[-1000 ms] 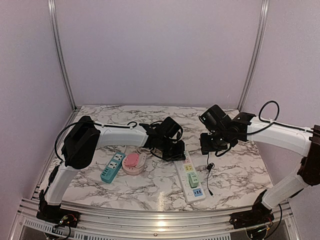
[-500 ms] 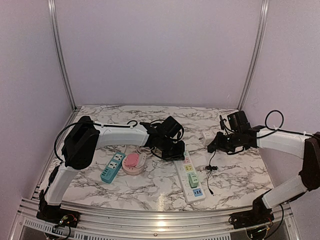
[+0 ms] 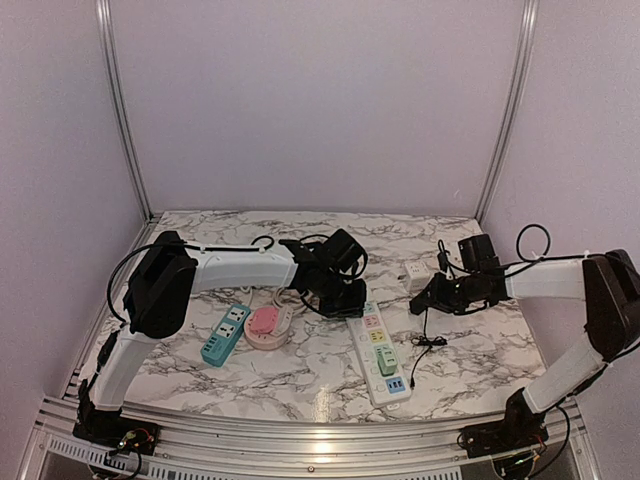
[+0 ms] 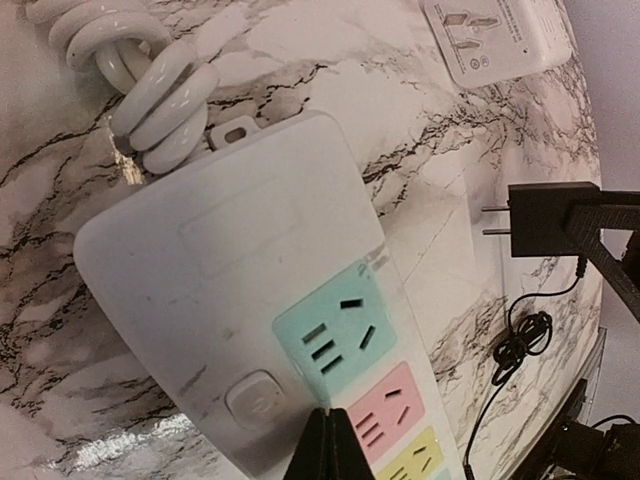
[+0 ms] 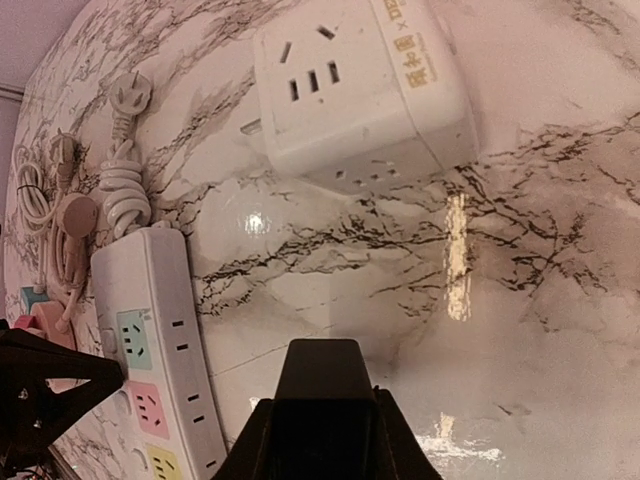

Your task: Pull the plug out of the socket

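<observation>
A white power strip (image 3: 380, 350) with coloured sockets lies mid-table; its sockets are empty in the left wrist view (image 4: 300, 260). My left gripper (image 3: 345, 300) is shut, its tips (image 4: 333, 440) pressed on the strip beside the blue socket. My right gripper (image 3: 428, 297) grips a black plug (image 3: 424, 298), held low over the marble to the right of the strip. The plug (image 4: 545, 215) is clear of the strip, prongs bare. It fills my right fingers (image 5: 322, 370). Its thin black cable (image 3: 420, 343) trails on the table.
A white cube socket (image 3: 415, 271) stands just behind the right gripper, and shows in the right wrist view (image 5: 360, 90). A blue strip (image 3: 225, 334) and a pink socket (image 3: 265, 322) lie at left. Coiled white cord (image 4: 150, 90) sits at the strip's far end.
My right arm has dropped lower and drawn back to the right, carrying the black plug down near the table. The left gripper has stayed on the strip.
</observation>
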Available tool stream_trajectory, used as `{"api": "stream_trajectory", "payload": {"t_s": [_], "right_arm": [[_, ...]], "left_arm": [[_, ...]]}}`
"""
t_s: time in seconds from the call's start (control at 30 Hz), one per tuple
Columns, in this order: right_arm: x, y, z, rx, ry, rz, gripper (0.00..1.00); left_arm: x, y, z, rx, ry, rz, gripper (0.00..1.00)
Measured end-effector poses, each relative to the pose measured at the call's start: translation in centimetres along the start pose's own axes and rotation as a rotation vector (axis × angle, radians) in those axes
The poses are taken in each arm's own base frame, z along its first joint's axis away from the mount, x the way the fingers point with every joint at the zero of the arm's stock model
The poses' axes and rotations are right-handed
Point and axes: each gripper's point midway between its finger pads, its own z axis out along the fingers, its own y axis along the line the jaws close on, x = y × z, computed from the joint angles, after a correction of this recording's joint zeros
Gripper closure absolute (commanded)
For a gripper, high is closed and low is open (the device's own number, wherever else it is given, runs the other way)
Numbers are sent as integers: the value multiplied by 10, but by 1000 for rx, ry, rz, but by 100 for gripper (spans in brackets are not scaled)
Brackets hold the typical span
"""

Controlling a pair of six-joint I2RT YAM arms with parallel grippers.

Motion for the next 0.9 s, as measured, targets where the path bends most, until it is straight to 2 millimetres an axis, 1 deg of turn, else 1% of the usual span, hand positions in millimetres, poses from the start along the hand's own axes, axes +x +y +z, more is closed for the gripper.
{"api": "stream_trajectory", "payload": {"t_s": [0.1,0.17,0.33,0.67,0.8,0.9], "right_arm": [[8,-8,2,11,15,8,63],[11,-11,2,14,22,12,53],[11,-16,2,24,19,8,38],[16,-34,-3,121,33,-8,22],[11,-36,-13,159,10,-20,20],[1,-30,-24,193,-19,-51,19]], "left_arm": [[0,1,-1,-11,2,4,100],[0,2,-2,-15,4,4,100],[0,3,-2,-24,4,4,100],[0,3,-3,-24,4,5,100],[0,3,-3,-24,4,5,100],[0,3,-3,-25,4,6,100]]}}
